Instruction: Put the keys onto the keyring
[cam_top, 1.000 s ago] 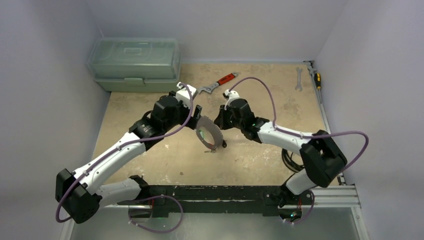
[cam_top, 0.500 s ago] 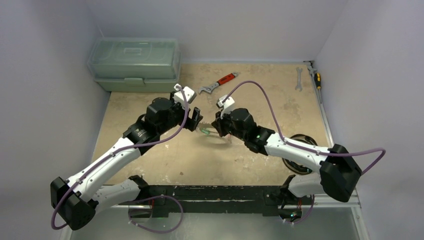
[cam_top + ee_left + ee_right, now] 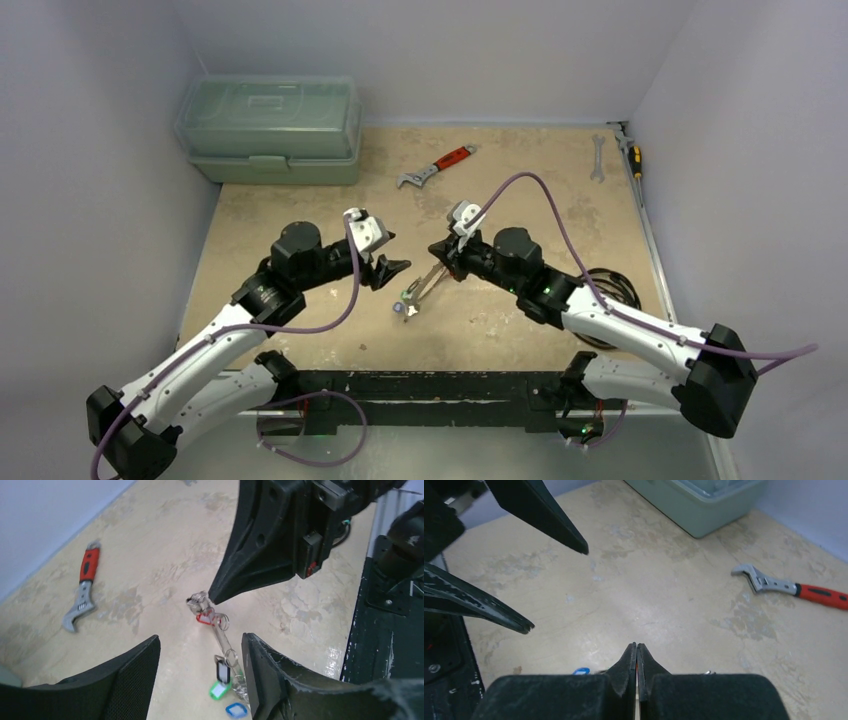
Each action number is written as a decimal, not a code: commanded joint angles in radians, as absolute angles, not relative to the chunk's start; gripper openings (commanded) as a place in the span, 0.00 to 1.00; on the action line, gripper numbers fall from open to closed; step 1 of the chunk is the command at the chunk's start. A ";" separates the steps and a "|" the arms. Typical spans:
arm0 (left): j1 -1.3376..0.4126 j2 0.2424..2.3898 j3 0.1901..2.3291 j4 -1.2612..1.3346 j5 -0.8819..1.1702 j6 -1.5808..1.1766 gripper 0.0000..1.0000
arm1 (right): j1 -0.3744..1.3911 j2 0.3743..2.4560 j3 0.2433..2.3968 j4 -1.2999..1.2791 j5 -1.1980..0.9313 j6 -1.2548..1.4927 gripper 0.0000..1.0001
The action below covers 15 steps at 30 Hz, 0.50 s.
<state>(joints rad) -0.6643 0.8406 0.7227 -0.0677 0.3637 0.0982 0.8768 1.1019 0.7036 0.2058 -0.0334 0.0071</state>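
Note:
My right gripper [image 3: 438, 252] is shut on the top of the keyring [image 3: 223, 640], a thin silvery loop that I see edge-on. It hangs slanting down to the table. Keys hang on it by small rings, with a red tag [image 3: 205, 617], a black tag [image 3: 221, 667], a green tag [image 3: 218, 690] and a blue tag [image 3: 236, 710]. From above the bunch of keys [image 3: 405, 305] sits low between the arms. My left gripper [image 3: 390, 272] is open and empty, its fingers [image 3: 125, 680] to the left of the ring without touching. In the right wrist view the gripper [image 3: 637, 652] is closed, with the blue tag [image 3: 581, 670] just beside it.
A green toolbox [image 3: 270, 125] stands at the back left. A red-handled wrench [image 3: 437, 166] lies at the back middle. A silver spanner [image 3: 598, 157] and a screwdriver [image 3: 632, 152] lie at the back right. A black cable coil [image 3: 600, 290] lies near the right arm.
My left gripper has moved toward the near edge, and my right gripper has risen. The keyring, earlier face-on between them, now hangs edge-on from my right gripper. My left gripper stands apart from it.

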 commanded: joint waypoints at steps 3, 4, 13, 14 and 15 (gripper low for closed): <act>-0.670 0.799 0.679 0.044 0.558 0.228 0.51 | 0.879 1.050 0.701 0.251 -0.166 -0.050 0.00; -0.669 0.797 0.672 0.046 0.566 0.245 0.48 | 0.879 1.047 0.701 0.252 -0.168 -0.047 0.00; -0.669 0.804 0.676 0.023 0.426 0.249 0.53 | 0.879 1.062 0.712 0.111 0.142 0.213 0.21; -0.669 0.808 0.680 0.020 0.394 0.244 0.53 | 0.879 1.066 0.706 0.098 0.136 0.255 0.30; -0.668 0.812 0.684 0.020 0.370 0.240 0.54 | 0.879 1.074 0.702 0.094 0.114 0.297 0.34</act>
<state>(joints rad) -0.6647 0.8051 0.6743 -0.0086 0.4675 0.2298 0.8780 1.0607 0.7036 0.1619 0.0246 0.1024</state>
